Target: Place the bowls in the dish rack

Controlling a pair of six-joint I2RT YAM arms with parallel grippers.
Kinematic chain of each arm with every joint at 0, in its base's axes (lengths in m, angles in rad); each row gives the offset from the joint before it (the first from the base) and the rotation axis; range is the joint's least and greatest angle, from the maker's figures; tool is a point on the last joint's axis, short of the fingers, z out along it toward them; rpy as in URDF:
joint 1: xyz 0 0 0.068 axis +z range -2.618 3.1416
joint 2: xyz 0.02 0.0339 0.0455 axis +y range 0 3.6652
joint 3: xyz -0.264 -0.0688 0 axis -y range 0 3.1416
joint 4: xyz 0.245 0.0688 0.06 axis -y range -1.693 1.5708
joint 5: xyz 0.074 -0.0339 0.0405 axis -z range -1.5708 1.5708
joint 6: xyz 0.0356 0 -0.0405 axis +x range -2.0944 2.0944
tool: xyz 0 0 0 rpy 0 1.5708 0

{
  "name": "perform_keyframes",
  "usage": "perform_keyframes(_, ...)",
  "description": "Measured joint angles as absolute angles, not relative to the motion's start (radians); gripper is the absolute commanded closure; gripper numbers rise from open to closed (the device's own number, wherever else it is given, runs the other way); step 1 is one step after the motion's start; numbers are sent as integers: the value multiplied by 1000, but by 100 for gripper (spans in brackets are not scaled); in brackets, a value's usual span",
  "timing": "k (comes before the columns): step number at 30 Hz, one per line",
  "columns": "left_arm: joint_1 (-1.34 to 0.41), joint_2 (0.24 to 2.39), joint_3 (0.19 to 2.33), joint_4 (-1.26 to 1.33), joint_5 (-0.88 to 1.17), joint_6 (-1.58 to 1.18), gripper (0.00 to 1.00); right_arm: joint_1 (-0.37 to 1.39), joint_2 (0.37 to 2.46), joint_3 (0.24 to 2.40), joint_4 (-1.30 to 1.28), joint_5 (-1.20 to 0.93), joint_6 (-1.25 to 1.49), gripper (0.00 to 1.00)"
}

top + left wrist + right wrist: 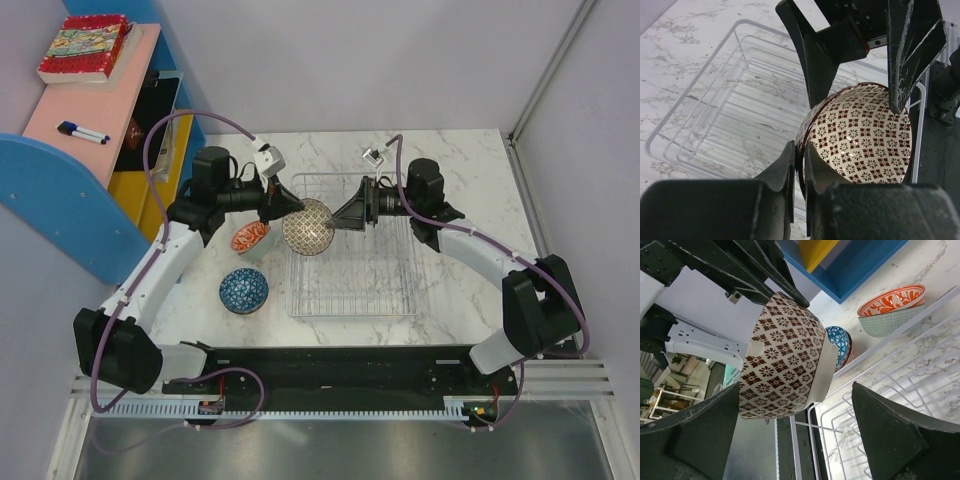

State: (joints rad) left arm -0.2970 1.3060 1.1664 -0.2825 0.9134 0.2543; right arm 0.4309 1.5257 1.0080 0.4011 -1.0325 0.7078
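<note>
The left gripper (799, 155) was pressed nearly together, pinching the rim of the brown-patterned bowl (860, 135) between its fingers, one on the inside of the wall and one on the outside. The bowl was turned on its side, with its white, brown-flowered inside facing the left wrist camera and its foot pointing the other way.

The right gripper (795, 390) stood opposite with its jaws spread wide, one finger on each side of the bowl. A gap showed between the bowl's foot and the finger on that side. At the rim side I could not tell whether the other finger touched it.

In the top view the bowl hung over the left side of the dish rack (385, 285), toward its far end, with the two grippers meeting there from left and right. The rack sat on the marble table (470, 165), between the two arms.

Left of the rack, on the table, the orange bowl (250, 238) lay tipped on its side just beside the rack's left rim. The blue bowl (243, 290) stood upright nearer the arm bases, close to the orange one but apart from it.
</note>
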Motion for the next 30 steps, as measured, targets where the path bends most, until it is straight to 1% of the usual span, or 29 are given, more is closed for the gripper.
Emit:
perform_keyframes(13,-316,1293,1165,-282,884,256,98,466,1571,1008,443,-1085,751,4)
perform_keyframes(19,-317,1293,1149,-280,883,256,98,476,1587,993,492,-1104,794,14)
perform_keyframes(22,-318,1291,1140,-273,881,256,98,476,1587,989,511,-1109,804,25)
perform_keyframes(24,-318,1287,1136,-270,878,257,98,476,1587,986,511,-1108,812,39)
perform_keyframes(25,-318,1285,1134,-266,875,257,98,476,1587,984,513,-1106,815,47)
perform_keyframes(26,-318,1282,1131,-261,872,258,98,476,1587,980,515,-1103,822,68)
perform_keyframes(29,-321,1276,1122,-255,863,262,98,476,1590,973,533,-1106,843,100)
perform_keyframes(30,-321,1275,1121,-255,859,263,96,476,1595,972,541,-1107,849,100)
